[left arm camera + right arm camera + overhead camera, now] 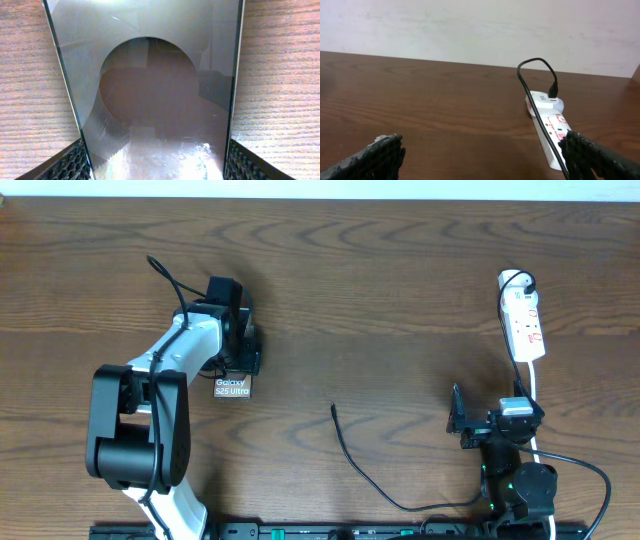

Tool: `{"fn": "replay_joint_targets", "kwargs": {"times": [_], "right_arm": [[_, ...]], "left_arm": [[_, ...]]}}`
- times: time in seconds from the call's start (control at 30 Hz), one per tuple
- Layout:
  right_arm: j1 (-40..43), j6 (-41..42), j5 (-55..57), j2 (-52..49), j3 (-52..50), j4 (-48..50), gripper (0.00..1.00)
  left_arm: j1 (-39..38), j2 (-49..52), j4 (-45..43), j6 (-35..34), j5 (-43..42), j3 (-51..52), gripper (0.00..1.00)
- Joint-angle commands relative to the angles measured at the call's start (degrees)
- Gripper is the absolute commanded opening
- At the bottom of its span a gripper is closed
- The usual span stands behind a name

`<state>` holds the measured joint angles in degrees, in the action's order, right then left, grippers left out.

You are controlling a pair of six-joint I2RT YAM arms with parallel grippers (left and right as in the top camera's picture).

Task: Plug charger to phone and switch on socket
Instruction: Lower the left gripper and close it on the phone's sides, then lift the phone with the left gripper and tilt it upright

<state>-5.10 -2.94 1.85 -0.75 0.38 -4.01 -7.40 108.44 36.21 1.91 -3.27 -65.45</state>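
Glossy Galaxy S25 Ultra phone (160,75) fills the left wrist view, lying toward the left edge of the worktop (400,300) — left tool (159,161) clamped on its long edges. It is likely stiff, slick and fragile. The limp charger cable (345,450) lies near the front edge; pinch just behind its tip. The right tool (462,420) gapes empty beside the power strip (522,320) — dark wood grain, pale wall (470,25).

A phone (150,75) fills most of the view, lying flat on the brown wooden desk (280,85), which shows on both sides of it. Its glossy dark screen carries a large brownish round shape and pale, streaky reflections. The jaws stand on either side of the phone at the bottom corners, their black ribbed pads (67,162) right against its long edges
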Motion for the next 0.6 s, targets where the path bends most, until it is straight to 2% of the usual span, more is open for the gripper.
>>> {"fn": "replay_joint_targets", "kwargs": {"times": [0.0, 0.07, 0.3, 0.57], "right_arm": [[-0.2, 0.52, -0.28, -0.02, -0.07, -0.22, 0.99], [-0.2, 0.55, -0.28, -0.02, -0.07, -0.22, 0.99], [-0.2, 0.55, -0.28, -0.02, -0.07, -0.22, 0.99], [-0.2, 0.55, -0.28, -0.02, -0.07, -0.22, 0.99]], "left_arm": [[0.09, 2.47, 0.59, 0.37, 0.26, 1.49, 0.19], [0.09, 2.47, 0.57, 0.39, 0.26, 1.49, 0.08], [0.09, 0.92, 1.97, 0.39, -1.33, -0.79, 0.07], [0.09, -6.38, 4.9, -0.92, -5.84, -8.79, 0.08]]}}
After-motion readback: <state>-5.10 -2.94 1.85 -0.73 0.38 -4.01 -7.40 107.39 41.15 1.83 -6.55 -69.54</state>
